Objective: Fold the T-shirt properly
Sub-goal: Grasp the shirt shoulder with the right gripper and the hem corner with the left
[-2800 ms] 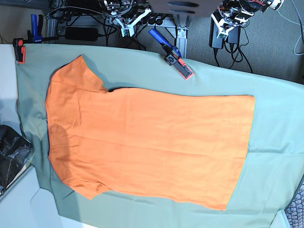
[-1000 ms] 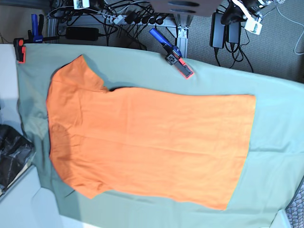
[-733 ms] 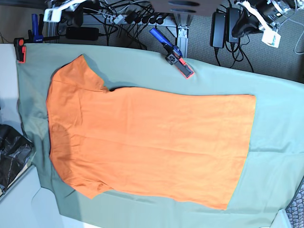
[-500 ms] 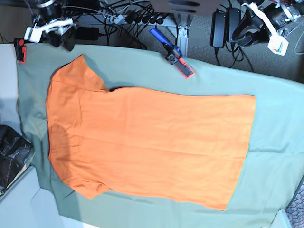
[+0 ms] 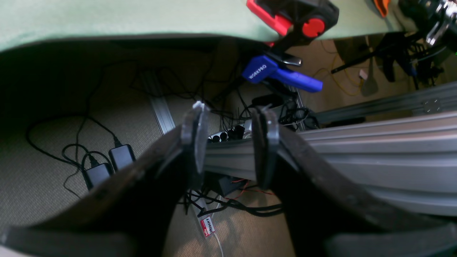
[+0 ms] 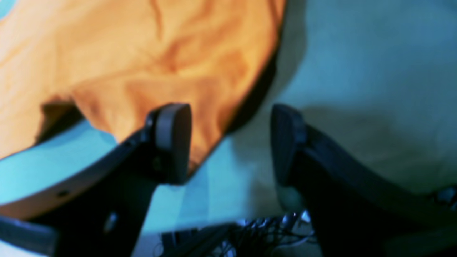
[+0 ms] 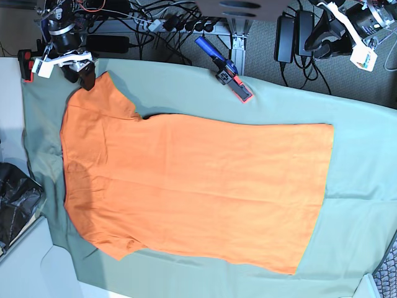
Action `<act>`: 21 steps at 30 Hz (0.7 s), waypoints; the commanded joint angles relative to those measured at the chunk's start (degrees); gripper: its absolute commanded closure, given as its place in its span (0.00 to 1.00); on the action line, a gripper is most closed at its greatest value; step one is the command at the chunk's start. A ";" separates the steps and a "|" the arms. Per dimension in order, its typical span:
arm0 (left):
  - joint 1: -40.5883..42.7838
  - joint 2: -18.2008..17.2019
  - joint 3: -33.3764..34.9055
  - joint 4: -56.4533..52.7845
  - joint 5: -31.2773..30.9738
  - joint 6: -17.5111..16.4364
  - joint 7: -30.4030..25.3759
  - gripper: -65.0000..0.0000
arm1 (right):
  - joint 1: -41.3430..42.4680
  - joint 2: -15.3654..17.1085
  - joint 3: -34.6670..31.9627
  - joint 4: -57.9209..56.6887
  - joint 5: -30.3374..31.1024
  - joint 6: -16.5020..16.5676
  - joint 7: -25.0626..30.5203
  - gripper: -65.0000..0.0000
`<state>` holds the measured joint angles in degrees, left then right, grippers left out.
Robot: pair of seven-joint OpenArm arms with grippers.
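The orange T-shirt (image 7: 192,186) lies flat on the grey-green cloth (image 7: 360,186), collar end to the left and hem to the right. My right gripper (image 7: 79,71) hovers open at the tip of the upper sleeve. In the right wrist view the sleeve (image 6: 160,60) lies under one finger (image 6: 171,139), and the gap of that gripper (image 6: 230,142) is over the sleeve's edge and bare cloth. My left gripper (image 7: 322,43) hangs open beyond the table's far edge at the top right. Its wrist view shows the gripper (image 5: 228,142) empty above the floor.
A blue and red clamp (image 7: 226,71) grips the cloth at the far edge and also shows as the clamp (image 5: 296,18) in the left wrist view. A red clamp (image 7: 26,65) holds the far left corner. A black bag (image 7: 15,205) sits at the left. Cables and power bricks (image 7: 288,43) lie on the floor.
My right gripper has swung up and leftwards over the upper sleeve's tip. The left arm has come out to the top right and hardly shifted since. The T-shirt has not moved.
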<state>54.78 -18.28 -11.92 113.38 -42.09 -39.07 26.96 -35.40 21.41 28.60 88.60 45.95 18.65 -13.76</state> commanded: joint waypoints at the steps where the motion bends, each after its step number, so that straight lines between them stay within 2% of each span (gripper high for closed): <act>1: 0.61 -0.33 -0.22 0.98 -1.03 -0.93 -1.44 0.59 | 0.07 0.42 0.52 0.33 1.75 -0.48 1.31 0.46; 4: 0.24 -0.31 -0.22 0.98 -1.88 -0.93 -1.44 0.49 | 0.96 -1.01 0.52 -0.11 2.27 -0.46 1.11 0.46; 9: -1.51 -0.31 -0.92 0.98 -2.29 -0.93 -1.42 0.49 | 3.89 -3.13 -0.17 -0.11 1.79 -0.37 1.05 0.46; 16: -3.37 -0.35 -6.62 0.98 -5.31 -0.93 -1.42 0.49 | 4.42 -3.45 -4.96 -0.11 1.57 -0.39 0.90 0.46; 21: -4.66 -1.22 -9.11 0.90 -5.38 -0.93 -1.44 0.49 | 4.42 -3.98 -5.29 -0.11 1.36 -0.39 1.29 0.46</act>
<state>49.65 -18.94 -20.67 113.38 -46.52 -39.07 26.59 -30.63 17.08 23.27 87.88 47.13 18.65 -12.08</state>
